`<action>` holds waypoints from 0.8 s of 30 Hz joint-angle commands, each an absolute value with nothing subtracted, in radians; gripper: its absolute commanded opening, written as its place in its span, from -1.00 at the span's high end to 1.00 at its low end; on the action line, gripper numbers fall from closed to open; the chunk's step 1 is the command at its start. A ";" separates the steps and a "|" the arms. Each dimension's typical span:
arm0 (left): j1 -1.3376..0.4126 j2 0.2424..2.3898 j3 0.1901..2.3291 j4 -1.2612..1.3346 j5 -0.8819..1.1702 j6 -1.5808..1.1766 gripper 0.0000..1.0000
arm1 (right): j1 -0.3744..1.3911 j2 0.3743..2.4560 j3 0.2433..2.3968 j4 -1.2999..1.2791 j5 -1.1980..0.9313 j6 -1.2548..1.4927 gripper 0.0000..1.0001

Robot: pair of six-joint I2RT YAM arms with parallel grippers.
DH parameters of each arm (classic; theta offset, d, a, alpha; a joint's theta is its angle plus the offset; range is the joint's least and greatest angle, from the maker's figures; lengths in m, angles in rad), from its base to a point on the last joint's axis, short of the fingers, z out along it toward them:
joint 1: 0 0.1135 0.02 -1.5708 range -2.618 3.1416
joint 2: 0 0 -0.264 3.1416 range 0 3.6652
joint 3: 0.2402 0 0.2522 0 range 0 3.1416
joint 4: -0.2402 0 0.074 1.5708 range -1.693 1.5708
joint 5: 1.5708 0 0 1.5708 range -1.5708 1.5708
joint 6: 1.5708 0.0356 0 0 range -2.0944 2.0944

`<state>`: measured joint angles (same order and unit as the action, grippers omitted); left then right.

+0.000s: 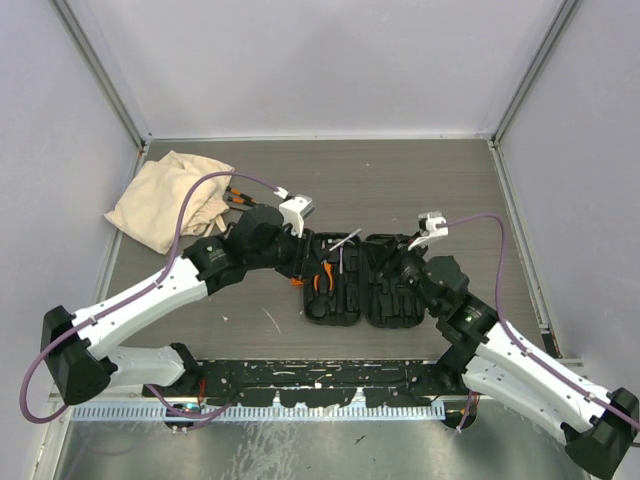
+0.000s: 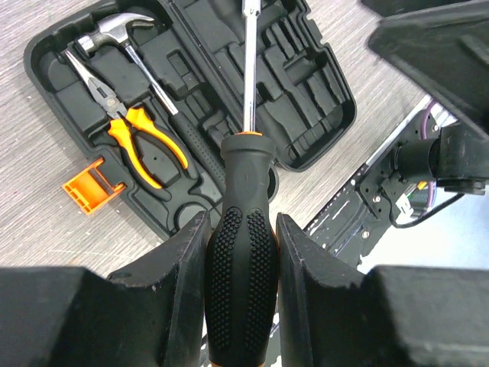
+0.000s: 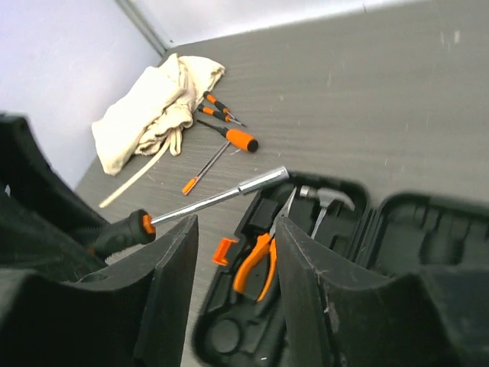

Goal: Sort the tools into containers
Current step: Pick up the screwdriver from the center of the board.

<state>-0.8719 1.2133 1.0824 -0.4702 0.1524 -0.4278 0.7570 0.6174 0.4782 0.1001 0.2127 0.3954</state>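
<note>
Screwdriver [image 2: 244, 176]: black handle with an orange collar, clamped between the left gripper's fingers; it is held above the open case, its steel shaft reaching over the left half.
Left gripper [image 2: 241, 252]: grasping the screwdriver by the handle.
Pliers [image 2: 134, 138]: orange-handled, lying in a recess of the case's left half.
Hammer [image 2: 114, 34]: lying just beside the pliers in the same half.
Case [image 2: 306, 84]: black, moulded, lying open and flat mid-surface; an orange latch [image 2: 92, 187] sticks out at its left edge.
Small screwdrivers [image 3: 229, 136]: loose on the surface [image 3: 382, 92], far left, just beside the cloth.
Cloth [image 3: 145, 115]: beige, crumpled, in the far left corner.
Right gripper [image 3: 237, 229]: released, fingers spread and holding nothing, over the case.
</note>
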 commanded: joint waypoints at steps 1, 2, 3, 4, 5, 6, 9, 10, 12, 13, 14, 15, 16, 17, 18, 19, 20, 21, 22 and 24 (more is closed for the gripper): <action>-0.890 1.199 1.063 -0.293 0.101 -0.496 1.00 | 0.760 0.669 0.512 0.063 0.361 0.874 -0.03; -0.894 1.196 1.053 -0.278 0.081 -0.501 1.00 | 0.760 0.672 0.500 0.093 0.347 0.913 -0.03; -0.897 1.194 1.048 -0.260 0.073 -0.508 1.00 | 0.760 0.675 0.486 0.123 0.338 0.955 -0.03; -0.898 1.193 1.043 -0.249 0.069 -0.511 1.00 | 0.760 0.680 0.469 0.152 0.340 1.009 -0.03; -0.899 1.193 1.043 -0.239 0.071 -0.513 1.00 | 0.760 0.687 0.456 0.176 0.342 1.071 -0.03; -0.902 1.196 1.044 -0.233 0.076 -0.513 1.00 | 0.759 0.696 0.448 0.195 0.341 1.110 -0.03; -0.911 1.213 1.051 -0.228 0.082 -0.508 1.00 | 0.760 0.728 0.436 0.261 0.316 1.188 -0.04; -0.914 1.217 1.052 -0.228 0.083 -0.509 1.00 | 0.760 0.738 0.429 0.301 0.306 1.211 -0.03; -0.919 1.220 1.050 -0.223 0.083 -0.512 1.00 | 0.761 0.761 0.417 0.347 0.289 1.264 -0.04; -0.921 1.221 1.046 -0.215 0.086 -0.513 1.00 | 0.761 0.770 0.411 0.360 0.282 1.289 -0.04; -0.926 1.222 1.043 -0.207 0.093 -0.515 1.00 | 0.760 0.781 0.402 0.376 0.276 1.314 -0.03; -0.928 1.226 1.042 -0.199 0.099 -0.516 1.00 | 0.761 0.793 0.391 0.403 0.268 1.327 -0.03; -0.930 1.232 1.041 -0.195 0.107 -0.517 1.00 | 0.761 0.805 0.379 0.431 0.264 1.338 -0.04; -0.933 1.236 1.042 -0.192 0.114 -0.517 1.00 | 0.760 0.817 0.366 0.453 0.261 1.353 -0.02; -0.937 1.240 1.043 -0.188 0.122 -0.519 1.00 | 0.760 0.828 0.351 0.479 0.258 1.368 0.02; -0.938 1.243 1.043 -0.185 0.128 -0.521 1.00 | 0.758 0.837 0.339 0.504 0.256 1.381 0.06; -0.943 1.244 1.042 -0.181 0.133 -0.521 1.00 | 0.759 0.845 0.326 0.529 0.254 1.394 0.09; -0.946 1.242 1.040 -0.176 0.137 -0.520 1.00 | 0.759 0.852 0.316 0.546 0.252 1.406 0.14; -0.948 1.242 1.036 -0.171 0.139 -0.520 1.00 | 0.758 0.859 0.307 0.561 0.250 1.413 0.18; -0.950 1.243 1.030 -0.164 0.150 -0.519 1.00 | 0.758 0.868 0.298 0.580 0.247 1.418 0.27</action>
